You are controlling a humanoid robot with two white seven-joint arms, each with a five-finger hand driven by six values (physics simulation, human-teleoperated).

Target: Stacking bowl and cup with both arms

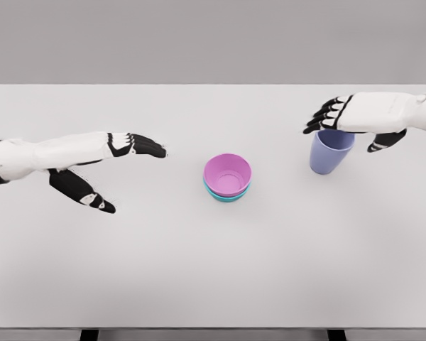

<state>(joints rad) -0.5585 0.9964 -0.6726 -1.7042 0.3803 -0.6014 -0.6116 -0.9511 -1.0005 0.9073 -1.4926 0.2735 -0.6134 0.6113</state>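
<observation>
R hand point(355, 121) over lavender cup point(329, 155)

The pink bowl point(227, 172) is looking like smooth plastic, a little shiny inside. The teal bowl point(228, 196) under it is looking like the same smooth plastic. The purple cup point(329, 156) is looking smooth and matt, like plastic too. The worktop point(213, 277) is looking flat, white and dull. Each robot hand is showing hard white shells and dark, slightly shiny fingers point(143, 146).
</observation>
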